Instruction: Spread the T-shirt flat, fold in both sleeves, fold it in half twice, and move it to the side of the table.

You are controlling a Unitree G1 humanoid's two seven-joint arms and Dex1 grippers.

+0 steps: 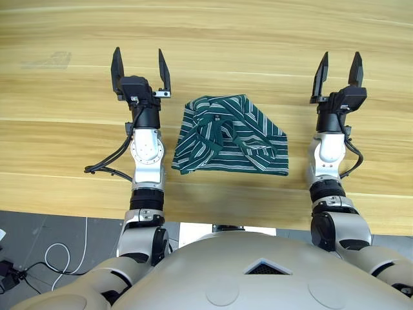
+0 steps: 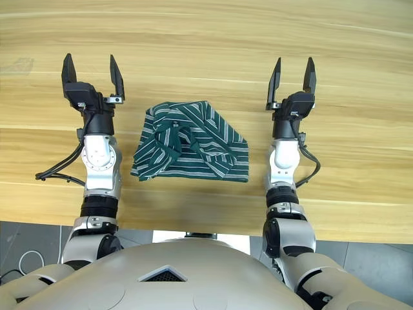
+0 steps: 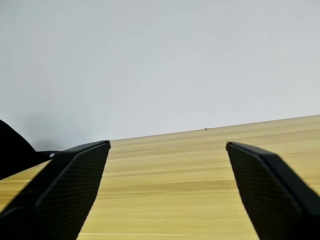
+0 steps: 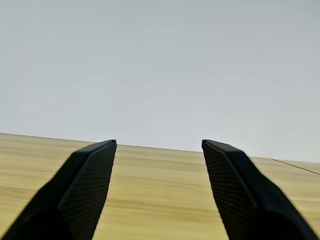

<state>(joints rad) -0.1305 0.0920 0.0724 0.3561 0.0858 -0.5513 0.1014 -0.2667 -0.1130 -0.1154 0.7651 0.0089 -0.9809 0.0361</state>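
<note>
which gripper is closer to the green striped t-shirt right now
Left. The left gripper sits just off the far left corner of the T-shirt; the right gripper stands farther out past its right edge.

T-shirt (image 1: 229,135) on table (image 1: 258,39), between pincers

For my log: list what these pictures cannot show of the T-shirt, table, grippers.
T-shirt: sleeves, underside hidden in its own folds, head views.
Table: side edges cut off, head views' borders.
Left gripper, right gripper: finger bases cut off, wrist views' lower edge.
</note>
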